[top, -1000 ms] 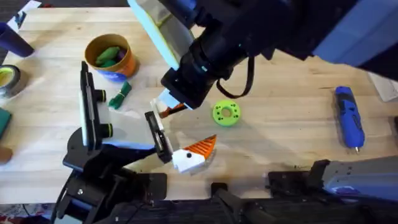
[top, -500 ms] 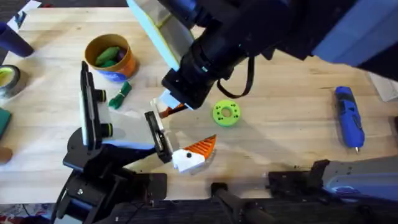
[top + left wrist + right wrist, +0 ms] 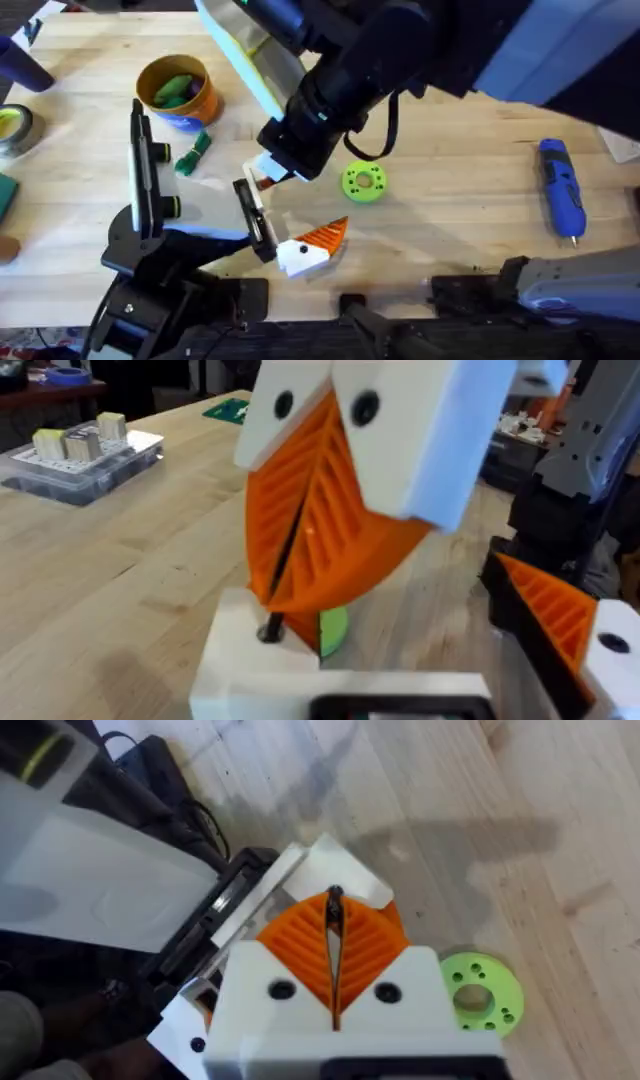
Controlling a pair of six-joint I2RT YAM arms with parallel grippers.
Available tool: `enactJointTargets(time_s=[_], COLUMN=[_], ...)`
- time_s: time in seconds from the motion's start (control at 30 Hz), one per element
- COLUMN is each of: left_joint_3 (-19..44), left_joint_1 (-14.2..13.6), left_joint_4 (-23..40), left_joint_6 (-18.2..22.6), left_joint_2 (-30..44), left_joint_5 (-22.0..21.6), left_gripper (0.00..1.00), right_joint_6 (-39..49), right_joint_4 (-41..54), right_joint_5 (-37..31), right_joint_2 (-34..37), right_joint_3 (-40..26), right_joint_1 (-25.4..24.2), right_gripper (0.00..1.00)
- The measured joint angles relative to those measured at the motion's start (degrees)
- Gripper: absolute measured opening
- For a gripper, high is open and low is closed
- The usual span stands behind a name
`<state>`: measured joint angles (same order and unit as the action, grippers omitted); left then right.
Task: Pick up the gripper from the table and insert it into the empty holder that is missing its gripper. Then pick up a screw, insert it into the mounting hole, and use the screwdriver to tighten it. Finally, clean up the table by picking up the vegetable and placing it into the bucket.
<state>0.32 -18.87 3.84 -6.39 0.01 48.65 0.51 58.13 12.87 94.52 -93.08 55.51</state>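
Right wrist view puts the right gripper (image 3: 334,955) clenched on the screw (image 3: 335,912). The thin dark shank is pinched upright between the orange ribbed pads (image 3: 370,945), so that its free end points down at the work. From the left wrist view we see that end meeting a white mounting block (image 3: 240,650) directly below the gripper. We judge the screw is being fed into the mounting hole, and the firm pinch keeps it straight while it seats.

Overhead, the right arm reaches across the middle of the surface (image 3: 450,220). A flat green disc (image 3: 363,182) lies just beside the gripper, apart from it.

The screwdriver (image 3: 560,190) lies untouched near the right edge, within that arm's own side for the tightening step. Toward the far left corner, the vegetable (image 3: 193,153) lies on the surface just beside the bucket (image 3: 205,105), not in it, so the clean-up is not yet done.
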Motion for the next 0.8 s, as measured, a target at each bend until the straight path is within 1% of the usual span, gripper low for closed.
enactJointTargets(time_s=[0.43,0.8], left_joint_3=[0.00,0.00], left_joint_1=[0.00,0.00], left_joint_4=[0.00,0.00], left_joint_6=[0.00,0.02], left_joint_2=[0.00,0.00], left_joint_5=[0.02,0.02], left_gripper=[0.982,0.982], right_joint_6=[0.20,0.20], right_joint_4=[-0.11,-2.30], right_joint_5=[-1.33,-1.50], right_joint_2=[0.00,0.57], right_joint_3=[-0.01,0.01], right_joint_1=[0.00,0.11], right_gripper=[0.006,0.006])
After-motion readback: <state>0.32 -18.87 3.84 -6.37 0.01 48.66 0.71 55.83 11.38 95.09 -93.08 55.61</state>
